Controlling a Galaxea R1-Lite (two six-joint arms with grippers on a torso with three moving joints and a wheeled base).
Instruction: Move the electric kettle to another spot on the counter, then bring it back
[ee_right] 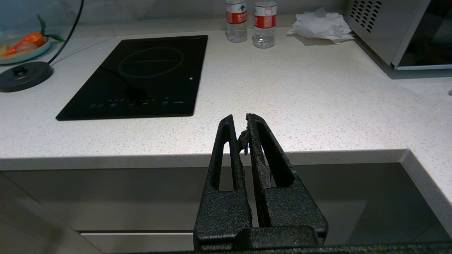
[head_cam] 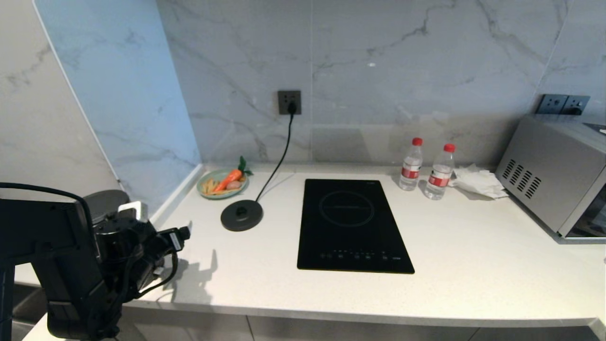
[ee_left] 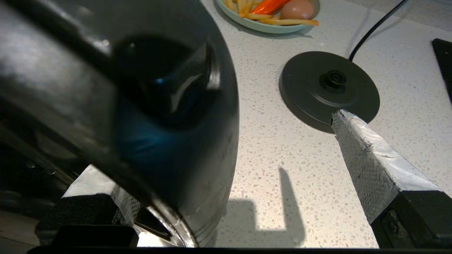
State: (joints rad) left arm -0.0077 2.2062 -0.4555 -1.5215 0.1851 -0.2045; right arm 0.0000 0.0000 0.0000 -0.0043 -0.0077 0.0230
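We see kettle [ee_left: 148, 106] tilted between spread left gripper [ee_left: 226, 148] fingers, near counter [head_cam: 473, 265] left edge; left wrist and head views show it. Right gripper [ee_right: 240, 121] pressed together.

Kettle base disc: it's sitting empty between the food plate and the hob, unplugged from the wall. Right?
Not quite. The base disc is empty and sits between the plate and the hob, but the head view shows its cord plugged into the wall socket.
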